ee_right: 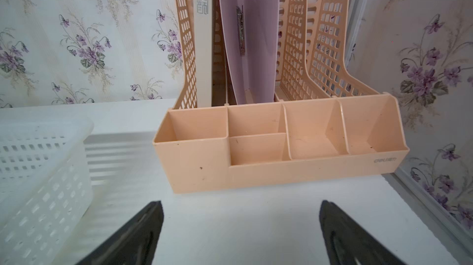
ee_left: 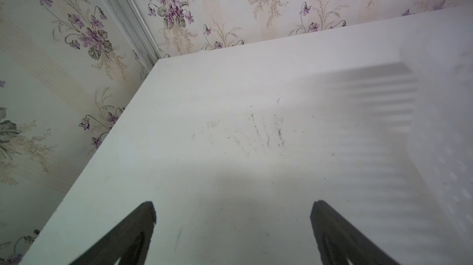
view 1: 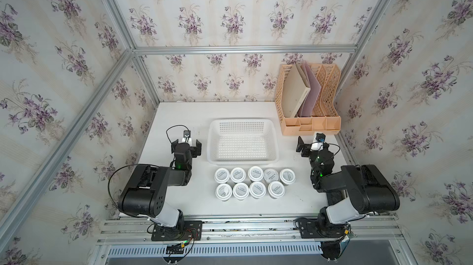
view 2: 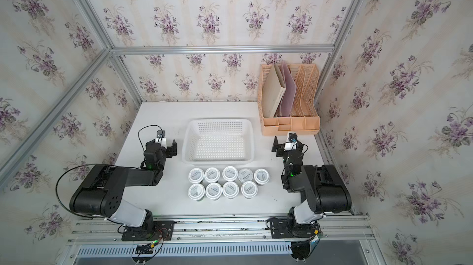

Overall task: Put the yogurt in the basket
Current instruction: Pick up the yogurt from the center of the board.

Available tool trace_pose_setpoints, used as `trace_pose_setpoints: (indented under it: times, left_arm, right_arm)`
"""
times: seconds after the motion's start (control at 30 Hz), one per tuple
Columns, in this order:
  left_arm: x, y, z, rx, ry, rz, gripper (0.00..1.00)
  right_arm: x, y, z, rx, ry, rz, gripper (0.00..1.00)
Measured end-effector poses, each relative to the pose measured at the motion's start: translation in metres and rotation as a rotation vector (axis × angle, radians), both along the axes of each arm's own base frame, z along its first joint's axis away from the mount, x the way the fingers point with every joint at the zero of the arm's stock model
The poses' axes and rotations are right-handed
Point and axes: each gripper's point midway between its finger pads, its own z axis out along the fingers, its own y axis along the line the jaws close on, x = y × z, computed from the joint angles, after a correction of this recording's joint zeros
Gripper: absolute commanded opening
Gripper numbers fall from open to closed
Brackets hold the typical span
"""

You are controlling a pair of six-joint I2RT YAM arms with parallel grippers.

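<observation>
A shallow white rectangular plastic basket (view 1: 242,159) with perforated grid sides and bottom sits at the middle of the white counter (view 1: 179,115). At its 6 o'clock, just beside its near rim, stand nine small round yogurt cups (view 1: 255,173) with white rimmed lids, grey printed tops and greenish bodies. All are upright on the counter, outside the basket. They form two rows, five in the row next to the basket and four in the row further toward 6 o'clock. Neighbouring cups touch or nearly touch.

The black two-fingered left hand (view 1: 186,145) is at the basket's 9 o'clock, near its side wall but apart from it. Its fingers are spread wide and grip nothing; the left wrist view shows only bare, scuffed counter between them.

The matching right hand (view 1: 312,146) is at the basket's 3 o'clock, also apart from it, spread just as wide and holding nothing. In the right wrist view its dark fingers (ee_right: 143,230) frame bare counter.

A peach-orange mesh plastic file rack (ee_right: 307,174) stands ahead of the right hand, at the basket's 1 o'clock, by the far wall. It holds a beige binder (ee_right: 203,59) and a mauve folder (ee_right: 258,59), both upright in its slots. The small open compartments along its front face the right hand.
</observation>
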Motion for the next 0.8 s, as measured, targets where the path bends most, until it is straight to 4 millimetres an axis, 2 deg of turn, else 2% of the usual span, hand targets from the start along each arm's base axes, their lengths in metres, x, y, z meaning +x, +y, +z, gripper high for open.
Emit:
trace_pose_setpoints:
  times: [0.43, 0.6, 0.67, 0.73, 0.8]
  left_arm:
    - [0.000, 0.001, 0.000, -0.001, -0.001, 0.004, 0.99]
    - [-0.003, 0.002, 0.000, 0.001, -0.006, 0.007, 0.99]
    - [-0.008, 0.001, 0.001, 0.005, -0.013, 0.010, 0.99]
    - [-0.011, 0.000, 0.015, 0.007, -0.042, 0.008, 0.99]
    - [-0.014, -0.001, 0.045, 0.003, -0.109, 0.011, 0.99]
  right_arm:
    - [-0.001, 0.003, -0.001, 0.001, 0.002, 0.016, 1.00]
    - [-0.015, 0.006, -0.001, -0.017, -0.011, 0.026, 1.00]
    - [-0.021, 0.009, 0.009, -0.020, -0.044, 0.031, 1.00]
    - [-0.025, 0.011, 0.028, -0.025, -0.098, 0.030, 1.00]
    - [-0.032, 0.015, 0.055, -0.035, -0.164, 0.025, 1.00]
